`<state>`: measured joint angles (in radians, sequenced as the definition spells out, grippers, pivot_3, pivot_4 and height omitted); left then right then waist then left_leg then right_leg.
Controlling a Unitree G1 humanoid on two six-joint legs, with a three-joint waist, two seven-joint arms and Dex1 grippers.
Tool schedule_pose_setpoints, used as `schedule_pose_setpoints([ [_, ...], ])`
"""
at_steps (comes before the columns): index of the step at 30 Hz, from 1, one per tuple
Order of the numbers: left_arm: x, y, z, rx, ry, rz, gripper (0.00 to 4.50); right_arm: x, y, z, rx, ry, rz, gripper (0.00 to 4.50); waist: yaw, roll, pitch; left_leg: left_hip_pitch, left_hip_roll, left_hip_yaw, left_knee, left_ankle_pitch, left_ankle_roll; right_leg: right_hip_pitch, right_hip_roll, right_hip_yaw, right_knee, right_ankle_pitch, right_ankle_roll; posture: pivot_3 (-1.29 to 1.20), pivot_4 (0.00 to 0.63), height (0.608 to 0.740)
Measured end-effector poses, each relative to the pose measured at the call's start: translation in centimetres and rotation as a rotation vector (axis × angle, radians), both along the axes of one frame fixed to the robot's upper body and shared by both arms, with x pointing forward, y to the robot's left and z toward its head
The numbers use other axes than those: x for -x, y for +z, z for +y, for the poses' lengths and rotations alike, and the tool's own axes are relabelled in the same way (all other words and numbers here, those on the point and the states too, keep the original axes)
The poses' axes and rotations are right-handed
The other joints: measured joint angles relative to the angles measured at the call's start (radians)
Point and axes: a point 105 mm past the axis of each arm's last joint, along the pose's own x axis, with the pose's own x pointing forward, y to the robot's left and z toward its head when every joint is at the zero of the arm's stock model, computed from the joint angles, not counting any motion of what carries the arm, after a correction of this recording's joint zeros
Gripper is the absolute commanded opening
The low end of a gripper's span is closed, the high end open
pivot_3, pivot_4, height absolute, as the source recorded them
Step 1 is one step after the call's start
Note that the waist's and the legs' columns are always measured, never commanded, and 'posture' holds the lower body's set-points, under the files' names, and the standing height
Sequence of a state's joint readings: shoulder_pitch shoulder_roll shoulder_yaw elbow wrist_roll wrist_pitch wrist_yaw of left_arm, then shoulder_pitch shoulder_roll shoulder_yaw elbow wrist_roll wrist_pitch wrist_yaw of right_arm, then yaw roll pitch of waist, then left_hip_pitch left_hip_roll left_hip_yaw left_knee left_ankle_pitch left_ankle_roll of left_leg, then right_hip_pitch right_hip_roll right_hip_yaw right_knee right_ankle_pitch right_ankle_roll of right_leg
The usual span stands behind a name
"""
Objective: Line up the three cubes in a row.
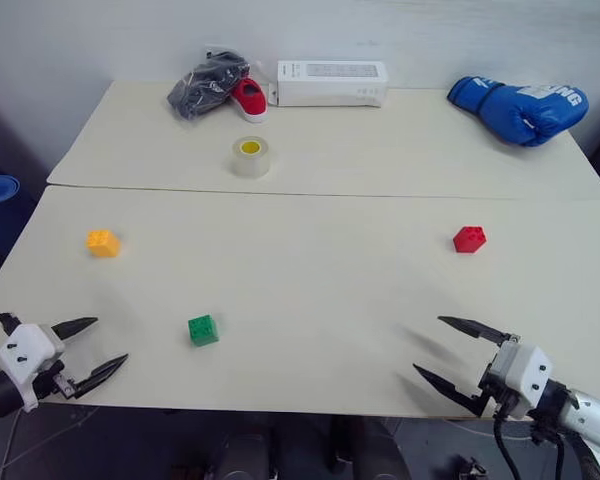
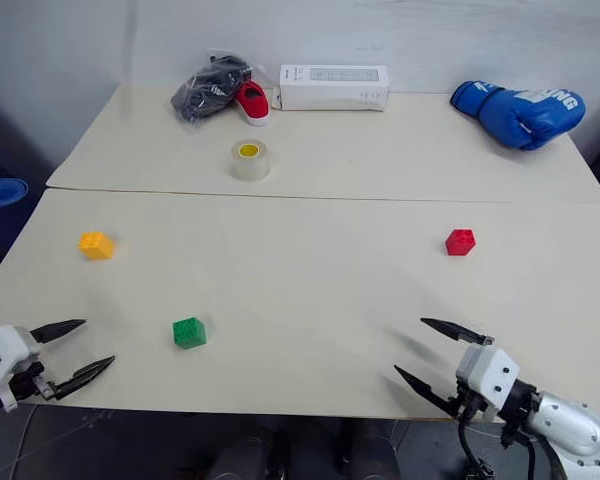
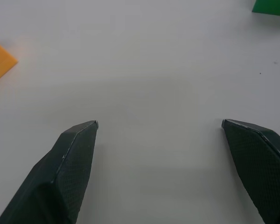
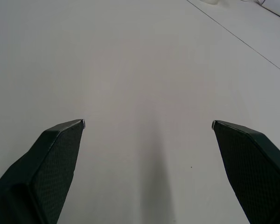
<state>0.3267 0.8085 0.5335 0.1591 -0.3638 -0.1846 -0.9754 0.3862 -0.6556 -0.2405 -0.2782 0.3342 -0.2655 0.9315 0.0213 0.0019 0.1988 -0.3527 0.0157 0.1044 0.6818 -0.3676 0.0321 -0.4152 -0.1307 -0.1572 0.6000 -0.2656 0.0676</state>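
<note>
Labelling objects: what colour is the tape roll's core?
Yellow; the tape roll shows best in the left eye view.

bare table [image 1: 310,280] between cubes; tape roll [image 1: 250,157] stands well behind.

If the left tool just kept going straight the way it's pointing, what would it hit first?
Probably nothing at first. The open left tool points across bare table, between the orange-yellow cube and the green cube. In its wrist view both cubes sit off to the sides, though depth is hard to judge.
</note>
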Motion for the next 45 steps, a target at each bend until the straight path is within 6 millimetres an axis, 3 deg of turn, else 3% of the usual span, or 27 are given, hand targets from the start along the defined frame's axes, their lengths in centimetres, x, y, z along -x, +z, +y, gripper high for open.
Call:
schedule_pose_setpoints([
  [7,-0.5,1.4,-1.6,0.1,-0.028,0.011,4.48,-0.5,0.2,-0.1,-0.034,-0.045,-0.02,4.5,0.003,0.0,0.0,0.0,0.0,0.0,0.0,0.0,0.0,0.001,0.0,0.0,0.0,0.0,0.0,0.0,0.15,0.74],
  [10,-1.6,3.3,-3.2,0.282,-0.067,0.048,4.48,-0.7,0.6,-3.1,-0.088,-0.264,-0.056,4.5,0.009,0.0,0.0,0.0,0.0,-0.001,0.0,0.002,0.001,0.001,0.0,-0.001,0.001,0.0,0.0,0.0,0.15,0.74],
  [12,-2.4,4.8,-4.3,0.308,-0.115,0.022,4.48,-0.5,0.9,-5.5,-0.114,-0.411,-0.083,4.5,0.006,0.0,0.0,0.0,-0.001,-0.001,0.0,0.001,0.0,0.002,0.0,0.0,0.0,0.0,0.0,0.0,0.15,0.74],
  [15,-3.6,5.4,-6.4,0.293,-0.215,0.006,4.48,0.7,0.2,-8.4,-0.177,-0.618,-0.089,4.5,0.003,0.001,0.0,0.001,-0.001,-0.001,0.0,0.001,-0.001,0.002,0.001,0.0,0.001,0.0,0.0,0.0,0.15,0.74],
  [18,-4.8,5.5,-9.2,0.286,-0.335,-0.009,4.48,1.4,-1.1,-9.4,-0.24,-0.737,-0.077,4.5,0.001,0.001,0.0,0.001,-0.001,0.0,0.0,0.002,-0.002,0.001,0.001,0.0,0.003,0.0,0.0,0.0,0.15,0.74],
  [21,-5.7,5.8,-11.3,0.306,-0.416,-0.008,4.48,1.1,-1.1,-9.4,-0.284,-0.783,-0.102,4.5,-0.011,0.001,0.0,0.002,-0.001,0.001,0.0,0.003,-0.001,0.001,0.001,0.002,0.005,0.0,0.0,0.0,0.15,0.74],
  [25,-6.4,6.5,-14.0,0.316,-0.515,-0.029,4.48,-2.2,0.1,-8.3,-0.36,-0.79,-0.132,4.5,-0.035,0.001,0.0,0.002,0.0,0.002,0.0,0.006,0.001,0.0,0.002,0.002,0.009,0.0,0.0,0.0,0.15,0.74],
  [28,-6.8,6.7,-15.2,0.314,-0.553,-0.04,4.48,-6.4,2.5,-6.4,-0.431,-0.746,-0.154,4.5,-0.04,0.001,0.0,0.001,0.0,0.001,0.0,0.007,0.001,-0.001,0.002,0.002,0.011,0.0,0.0,0.0,0.15,0.74],
  [32,-7.2,7.1,-16.6,0.308,-0.604,-0.065,4.48,-11.1,5.3,-5.4,-0.437,-0.724,-0.16,4.5,-0.038,0.002,0.0,0.0,-0.001,0.002,0.001,0.009,0.003,-0.001,0.002,0.001,0.011,0.0,0.0,0.0,0.15,0.74],
  [37,-7.0,6.8,-17.9,0.318,-0.648,-0.053,4.48,-14.8,5.2,-5.7,-0.42,-0.785,-0.116,4.5,-0.023,0.001,0.0,-0.002,-0.002,0.001,0.001,0.01,0.003,-0.001,0.002,0.0,0.009,0.0,0.0,0.0,0.15,0.74],
  [41,-6.7,7.0,-18.6,0.308,-0.677,-0.062,4.5,-16.6,3.3,-6.0,-0.401,-0.811,-0.033,3.5,-0.026,0.001,0.0,-0.002,-0.003,0.002,0.001,0.011,0.005,-0.001,0.002,0.0,0.009,0.001,0.001,0.0,0.15,0.74],
  [45,-6.6,6.7,-18.6,0.308,-0.673,-0.055,4.5,-17.8,2.4,-6.2,-0.412,-0.802,-0.001,2.12,-0.028,0.001,0.0,-0.002,-0.003,0.001,0.001,0.012,0.004,-0.001,0.002,0.0,0.01,0.0,0.001,0.0,0.15,0.74],
])
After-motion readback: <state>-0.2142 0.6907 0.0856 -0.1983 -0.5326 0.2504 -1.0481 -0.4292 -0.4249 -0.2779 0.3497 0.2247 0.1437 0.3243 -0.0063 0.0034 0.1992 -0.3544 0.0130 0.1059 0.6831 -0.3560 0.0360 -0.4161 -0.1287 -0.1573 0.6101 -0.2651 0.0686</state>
